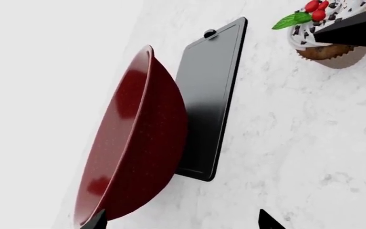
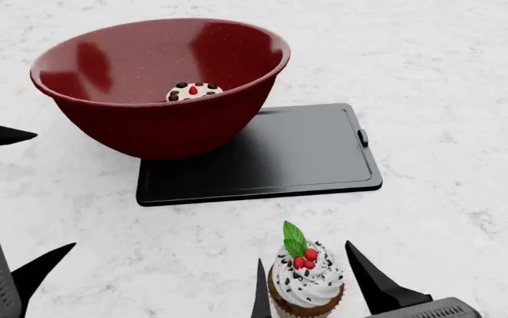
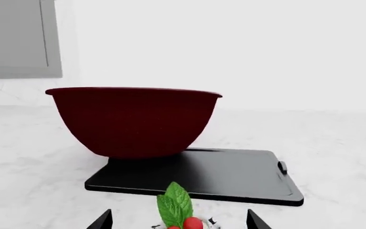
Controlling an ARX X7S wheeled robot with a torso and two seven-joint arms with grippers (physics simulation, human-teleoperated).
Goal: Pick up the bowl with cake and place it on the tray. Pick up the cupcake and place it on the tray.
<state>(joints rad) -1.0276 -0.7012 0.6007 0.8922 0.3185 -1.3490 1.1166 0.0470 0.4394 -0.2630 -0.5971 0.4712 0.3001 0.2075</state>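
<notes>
Head view: bowl (image 2: 161,99) w/ cake (image 2: 193,91) sits on tray (image 2: 324,159), so I centre spread right claw (image 2: 311,281) round cupcake (image 2: 305,285) wrapper, squeeze low; left claw (image 2: 24,199) open too.

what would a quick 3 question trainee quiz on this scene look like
1. True or false: the bowl rests on the tray.
2. What lies inside the bowl? A) the cupcake B) the cake C) nothing
3. Fill in: the right gripper has its fingers on either side of the ____.

Key:
1. True, on the tray's left part.
2. B, the cake.
3. The cupcake, on the marble counter in front of the tray, jaws open.
</notes>
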